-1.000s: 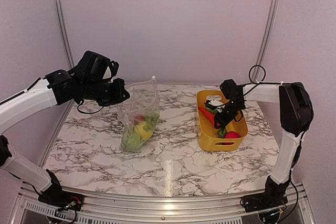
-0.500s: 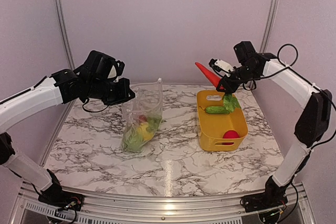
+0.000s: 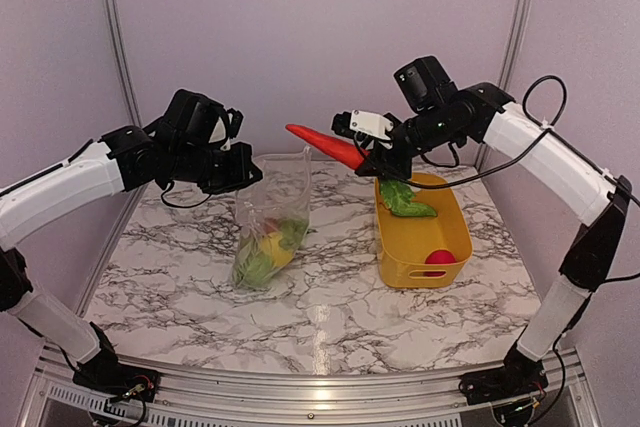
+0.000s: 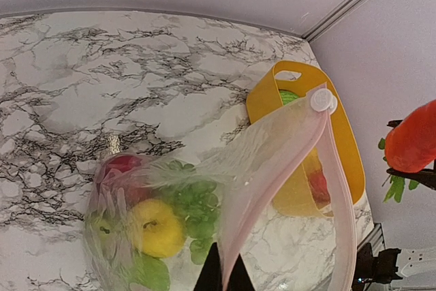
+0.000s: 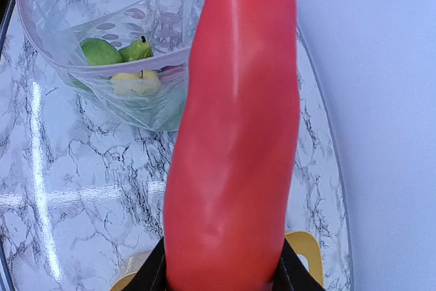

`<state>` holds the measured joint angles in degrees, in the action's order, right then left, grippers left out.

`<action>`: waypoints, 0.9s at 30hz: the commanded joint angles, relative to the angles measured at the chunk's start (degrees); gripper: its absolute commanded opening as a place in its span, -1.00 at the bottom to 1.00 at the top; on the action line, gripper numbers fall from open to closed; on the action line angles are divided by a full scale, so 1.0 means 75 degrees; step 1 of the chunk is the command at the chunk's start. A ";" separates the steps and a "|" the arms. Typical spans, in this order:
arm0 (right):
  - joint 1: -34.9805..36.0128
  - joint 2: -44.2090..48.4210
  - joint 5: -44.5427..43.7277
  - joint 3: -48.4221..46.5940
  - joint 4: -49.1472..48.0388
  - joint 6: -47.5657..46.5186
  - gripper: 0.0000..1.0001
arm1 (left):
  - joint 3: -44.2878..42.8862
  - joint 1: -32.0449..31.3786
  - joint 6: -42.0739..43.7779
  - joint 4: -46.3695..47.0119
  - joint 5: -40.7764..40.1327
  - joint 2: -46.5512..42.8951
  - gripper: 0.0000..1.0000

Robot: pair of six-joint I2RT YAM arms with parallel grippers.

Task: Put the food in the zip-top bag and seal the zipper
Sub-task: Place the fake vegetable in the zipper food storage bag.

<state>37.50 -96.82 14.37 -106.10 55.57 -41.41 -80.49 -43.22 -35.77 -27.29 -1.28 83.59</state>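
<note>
A long red toy pepper (image 3: 325,145) is clamped in the right gripper (image 3: 378,159), in the air near the clear crinkly zip-top bag (image 3: 268,232). Its pale zipper strip (image 4: 343,202) is pinched by the left gripper (image 3: 243,173).

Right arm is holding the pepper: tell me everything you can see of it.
The pepper is long, smooth and glossy red, plastic by its look, tapering to a point. The right gripper clamps its thick end, where green leaves show in the left wrist view. It hangs in the air, tip pointing left toward the open bag, between bag and basket. Only the gripper touches it.
</note>
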 commanded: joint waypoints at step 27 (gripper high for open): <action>0.1847 0.2147 -0.4545 0.3724 -0.5747 -0.9278 -0.77 | -0.0031 0.0021 -0.0140 0.0158 0.0667 0.0053 -1.00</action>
<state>50.04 -81.73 -18.02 -79.96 19.27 -100.99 -80.51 -43.22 -36.67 -27.20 2.61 83.59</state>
